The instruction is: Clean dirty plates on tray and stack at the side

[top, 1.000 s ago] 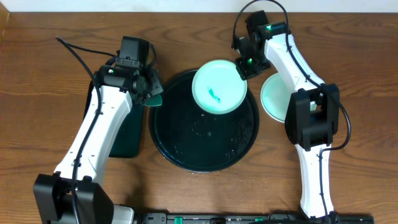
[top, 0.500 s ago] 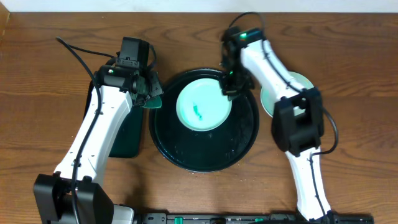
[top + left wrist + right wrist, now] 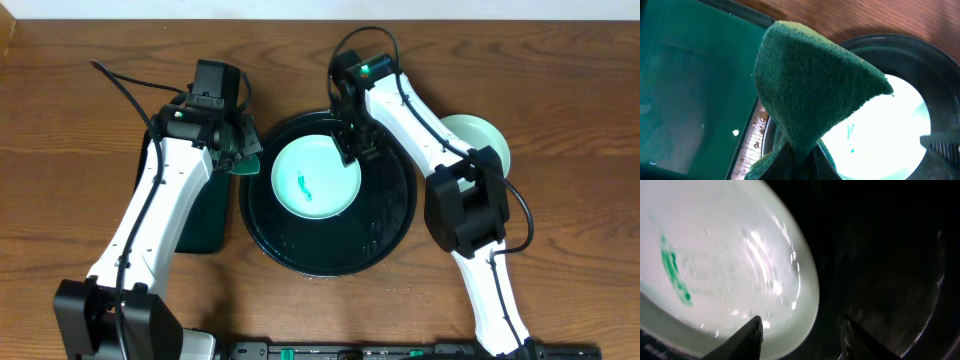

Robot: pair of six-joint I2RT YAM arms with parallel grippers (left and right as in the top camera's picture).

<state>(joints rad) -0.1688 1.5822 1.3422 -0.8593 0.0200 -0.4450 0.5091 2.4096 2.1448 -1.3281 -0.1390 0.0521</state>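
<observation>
Plate: a pale turquoise round plate point(image 3: 315, 180) with a green smear at its centre lies flat inside the large round glossy black tray point(image 3: 385, 235), toward the tray's upper left.
Right jaws: the right gripper point(image 3: 801, 322) hangs at the plate's upper-right rim, jaws spread to either side of the rim, pinching nothing.
Left jaws: the left gripper point(image 3: 236, 148) is pressed together on a dark green scouring pad point(image 3: 815, 85), just beside the tray's left rim.
Beyond: a second pale plate point(image 3: 485, 140) sits on the brown wooden surface point(image 3: 560, 80) right of the tray. A rectangular dark-green tray point(image 3: 200, 225) lies on the left.
Doing it well: lift the right gripper straight clear without nudging the rim. Then lay the pad flat on the smear and press lightly, since the plate would likely slide on the glossy tray.
Hard to tell: the right-hand plate is partly behind the right arm point(image 3: 420, 120), so one plate or a stack is unclear. The pad hides most of the left jaws.
</observation>
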